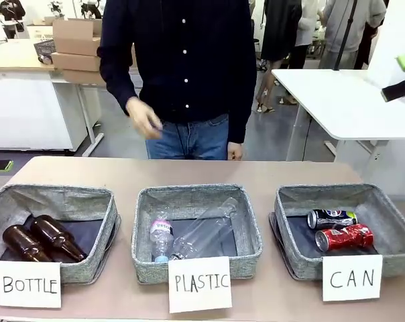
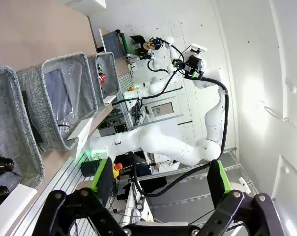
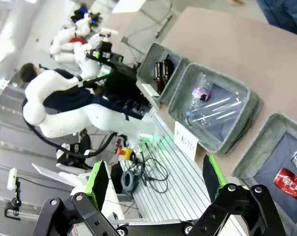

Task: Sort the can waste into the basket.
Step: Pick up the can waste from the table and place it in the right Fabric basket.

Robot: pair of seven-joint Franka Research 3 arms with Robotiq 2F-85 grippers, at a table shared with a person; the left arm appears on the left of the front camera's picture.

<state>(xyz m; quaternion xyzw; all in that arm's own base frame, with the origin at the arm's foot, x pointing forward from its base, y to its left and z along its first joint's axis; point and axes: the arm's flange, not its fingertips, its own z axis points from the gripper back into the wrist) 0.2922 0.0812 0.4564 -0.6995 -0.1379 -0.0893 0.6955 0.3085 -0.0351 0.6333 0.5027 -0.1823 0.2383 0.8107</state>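
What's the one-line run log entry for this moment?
red can and dark can: in CAN basket | left gripper: open, empty | right gripper: open, empty | person's hand: above table's far edge

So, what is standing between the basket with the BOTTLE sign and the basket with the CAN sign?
In the front view, the PLASTIC basket stands between the BOTTLE basket and the CAN basket, holding clear plastic bottles.

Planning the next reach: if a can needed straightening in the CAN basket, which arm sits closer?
Right. The CAN basket with both cans lies on the robot's right, and the right tool, open, looks onto it.
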